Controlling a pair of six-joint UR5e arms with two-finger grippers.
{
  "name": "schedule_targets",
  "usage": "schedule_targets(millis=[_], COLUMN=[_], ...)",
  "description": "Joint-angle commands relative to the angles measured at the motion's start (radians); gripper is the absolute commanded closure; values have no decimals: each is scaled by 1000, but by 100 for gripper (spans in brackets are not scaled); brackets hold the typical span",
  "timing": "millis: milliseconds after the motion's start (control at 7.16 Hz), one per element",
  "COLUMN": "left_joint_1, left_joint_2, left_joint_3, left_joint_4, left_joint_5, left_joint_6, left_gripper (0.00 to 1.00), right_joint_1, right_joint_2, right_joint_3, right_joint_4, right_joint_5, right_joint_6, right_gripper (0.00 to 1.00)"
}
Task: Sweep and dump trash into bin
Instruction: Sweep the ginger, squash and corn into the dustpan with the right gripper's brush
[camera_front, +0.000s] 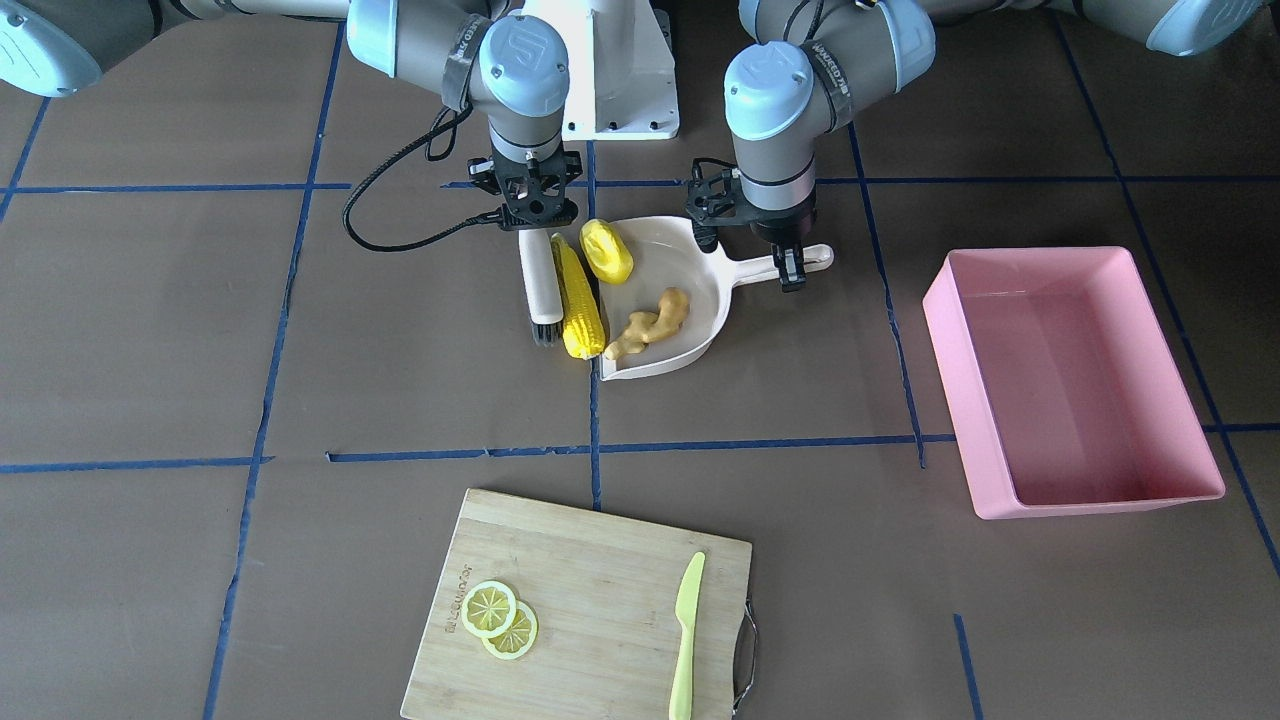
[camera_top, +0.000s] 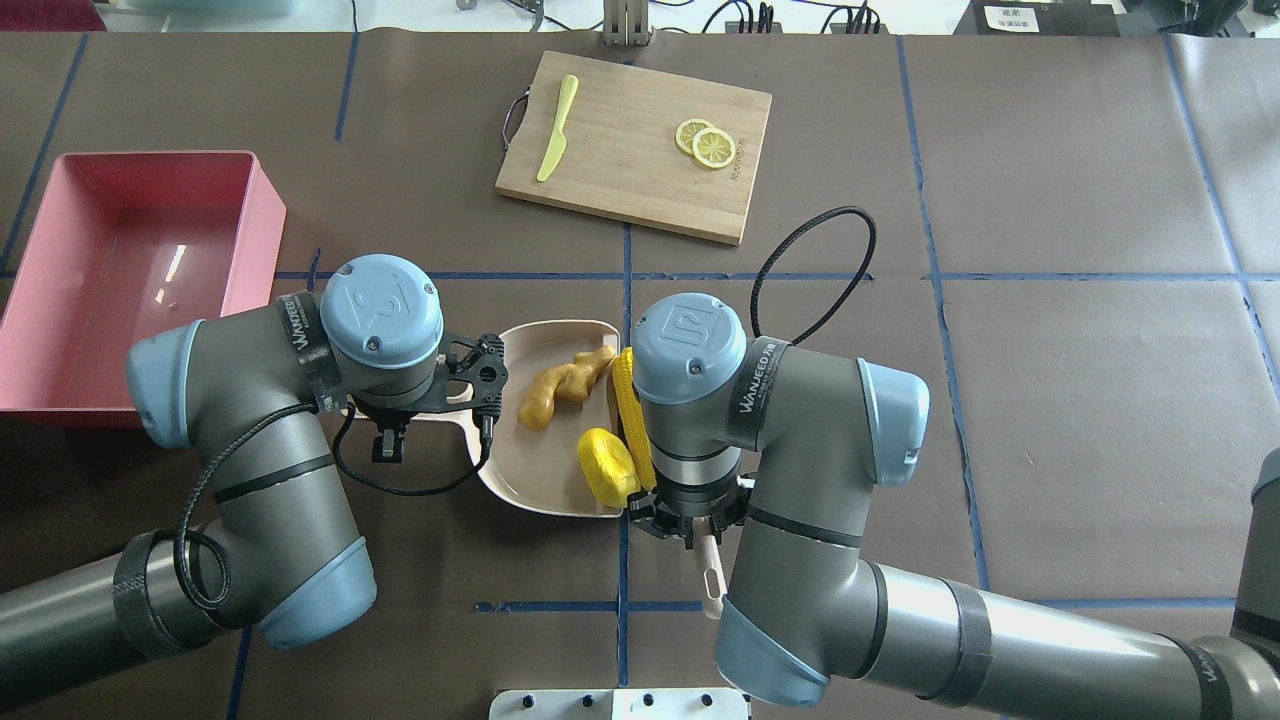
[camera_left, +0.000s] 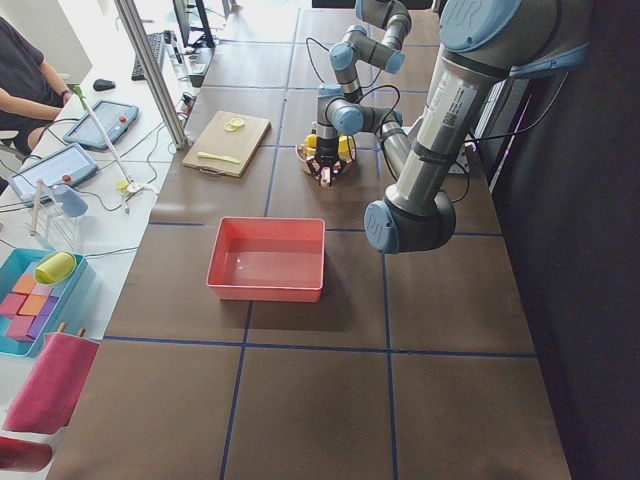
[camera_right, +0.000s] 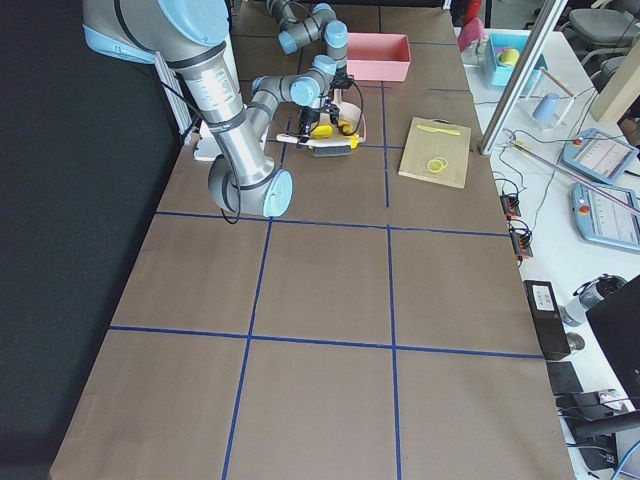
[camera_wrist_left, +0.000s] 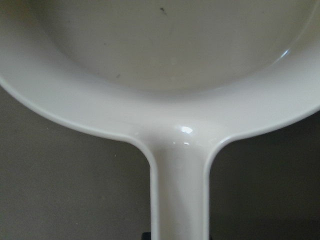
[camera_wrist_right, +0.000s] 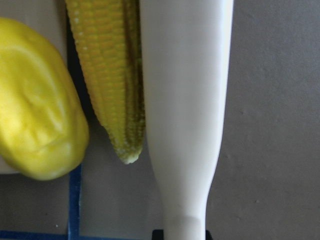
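Right tool (camera_front: 535, 222) clamps my brush (camera_front: 540, 285); left tool (camera_front: 790, 268) clamps dustpan (camera_front: 705, 300).
Ginger (camera_front: 655, 320) inside dustpan, lump (camera_front: 607, 251) on its lip, corn (camera_front: 580, 300) just outside; bin (camera_front: 1100, 498) dump pending.

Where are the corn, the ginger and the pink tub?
corn (camera_front: 579, 298): front-facing view, middle of the cob.
ginger (camera_front: 653, 322): front-facing view, its thick middle.
pink tub (camera_front: 1100, 502): front-facing view, near wall.

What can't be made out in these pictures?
Right tool: fingers hidden under its wrist in the overhead view; its wrist view cuts the brush handle off at the bottom edge.
Corn cob: in the overhead view the right arm covers part of it and most of the brush.
Both side views: items at the dustpan too small to tell apart.
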Motion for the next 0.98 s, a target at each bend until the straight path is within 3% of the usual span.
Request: schedule_targets(millis=[0,838], left_joint_1=[0,2], left_joint_2=[-1,-1], left_joint_3=[2,2], left_joint_4=[0,-2], left_joint_5=[1,1], left_joint_6=[0,-2], left_gripper=[100,99], right_joint_1=[-4,-21], right_joint_2=[55,83], right_joint_3=[-44,-95], right_joint_4=[0,113], right_joint_5=[1,7], right_joint_6=[8,67], right_gripper=[100,100])
